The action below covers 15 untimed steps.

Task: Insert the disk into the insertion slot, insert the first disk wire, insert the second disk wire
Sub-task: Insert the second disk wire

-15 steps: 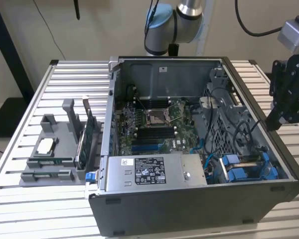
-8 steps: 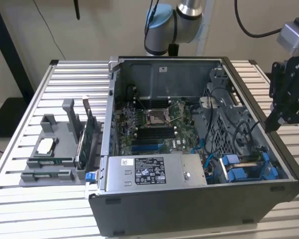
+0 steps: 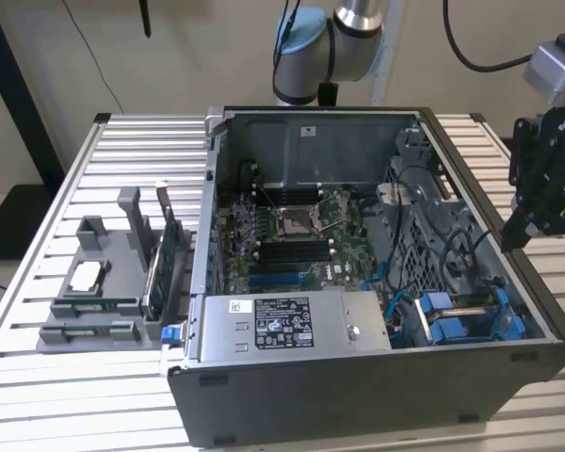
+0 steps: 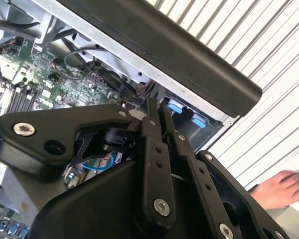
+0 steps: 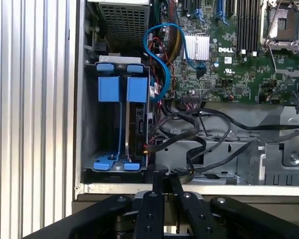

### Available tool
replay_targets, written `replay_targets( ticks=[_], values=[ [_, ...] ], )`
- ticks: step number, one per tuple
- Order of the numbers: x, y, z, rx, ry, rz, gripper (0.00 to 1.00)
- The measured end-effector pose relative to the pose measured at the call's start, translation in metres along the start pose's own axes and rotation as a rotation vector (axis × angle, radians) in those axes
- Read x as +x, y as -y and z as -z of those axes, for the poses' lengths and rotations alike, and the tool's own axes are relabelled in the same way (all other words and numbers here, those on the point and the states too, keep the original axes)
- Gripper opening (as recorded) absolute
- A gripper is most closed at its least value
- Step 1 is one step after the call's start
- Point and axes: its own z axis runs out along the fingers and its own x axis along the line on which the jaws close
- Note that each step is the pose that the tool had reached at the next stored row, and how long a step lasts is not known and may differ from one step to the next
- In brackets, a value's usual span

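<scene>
Claw, fingers pressed together and empty, at the rim of the open computer case, near the drive bay. Disk, in its blue carrier, stands in the bay slot beside black cables. Case rests on a slatted surface.

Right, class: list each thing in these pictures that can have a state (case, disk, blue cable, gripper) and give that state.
Computer case: open, side panel off.
Disk: standing on edge in the drive bay, in its blue carrier.
Blue cable: looped beside the bay; cannot tell whether its end is plugged in.
Gripper: shut, holding nothing, outside the case by the bay.
</scene>
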Motion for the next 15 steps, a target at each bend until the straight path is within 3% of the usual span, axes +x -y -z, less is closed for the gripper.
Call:
replay_targets(
  ticks=[7, 15],
  values=[
    [0.0000, 0.0000, -0.0002, -0.0001, -0.0071, 0.000, 0.17],
    [0.0000, 0.0000, -0.0003, -0.0001, -0.0076, 0.000, 0.16]
  ],
)
